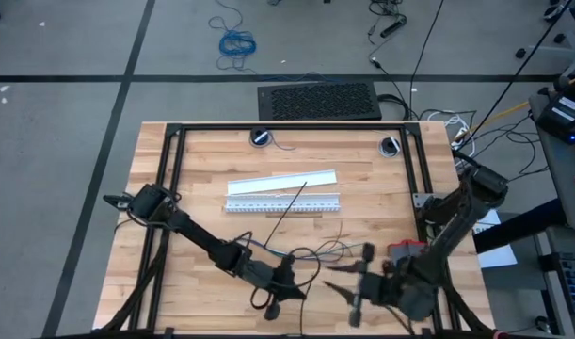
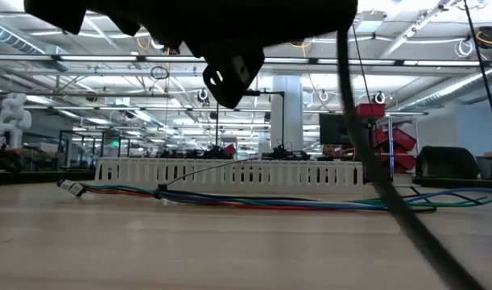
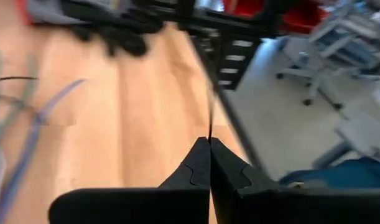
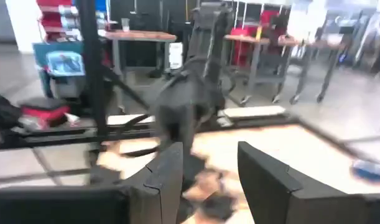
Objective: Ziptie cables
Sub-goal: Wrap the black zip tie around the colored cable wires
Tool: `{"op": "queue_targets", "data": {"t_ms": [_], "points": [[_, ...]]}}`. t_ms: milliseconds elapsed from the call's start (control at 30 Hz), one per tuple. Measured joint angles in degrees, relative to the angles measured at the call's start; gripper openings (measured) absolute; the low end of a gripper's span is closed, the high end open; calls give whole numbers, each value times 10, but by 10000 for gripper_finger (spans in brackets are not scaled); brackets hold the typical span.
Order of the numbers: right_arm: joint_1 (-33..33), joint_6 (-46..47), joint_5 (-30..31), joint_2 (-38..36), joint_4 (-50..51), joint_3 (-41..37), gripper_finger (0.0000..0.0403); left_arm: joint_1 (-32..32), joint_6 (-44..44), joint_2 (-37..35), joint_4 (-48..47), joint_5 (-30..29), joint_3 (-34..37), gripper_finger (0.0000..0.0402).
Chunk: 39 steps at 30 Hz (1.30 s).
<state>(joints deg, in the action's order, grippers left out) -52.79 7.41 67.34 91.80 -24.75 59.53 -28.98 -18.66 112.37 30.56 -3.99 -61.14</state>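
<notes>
Left gripper (image 3: 209, 163), near centre of the surface (image 1: 174, 282), is clamped on a ziptie (image 3: 209, 118), likely readying it for threading; right gripper (image 4: 209, 180) hangs parted, empty, beside it; cables (image 2: 254, 198) lie before the slotted strip (image 2: 229, 172).

Cables (image 1: 311, 252) on table (image 1: 202, 160) in front of slotted strip (image 1: 282, 204), betw. both arms.

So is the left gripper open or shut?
Shut: in its wrist view the left gripper's fingers meet, pinching a thin black ziptie.
</notes>
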Motion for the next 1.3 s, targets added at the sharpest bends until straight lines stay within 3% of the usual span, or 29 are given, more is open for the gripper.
{"op": "queue_targets", "data": {"t_ms": [167, 367, 600, 967, 1300], "points": [[-1, 184, -52, 55, 54, 0, 144, 4, 12, -8, -10, -24, 0, 0], [44, 270, -110, 142, 47, 0, 144, 6, 11, -7, -7, -44, 0, 0], [71, 269, -137, 170, 21, 0, 141, 6, 11, -7, -14, -50, 0, 0], [58, 250, -104, 152, 45, 0, 115, 6, 11, -8, -24, -55, 0, 0], [60, 282, -123, 152, 72, 0, 114, 6, 11, -7, -25, -57, 0, 0]]}}
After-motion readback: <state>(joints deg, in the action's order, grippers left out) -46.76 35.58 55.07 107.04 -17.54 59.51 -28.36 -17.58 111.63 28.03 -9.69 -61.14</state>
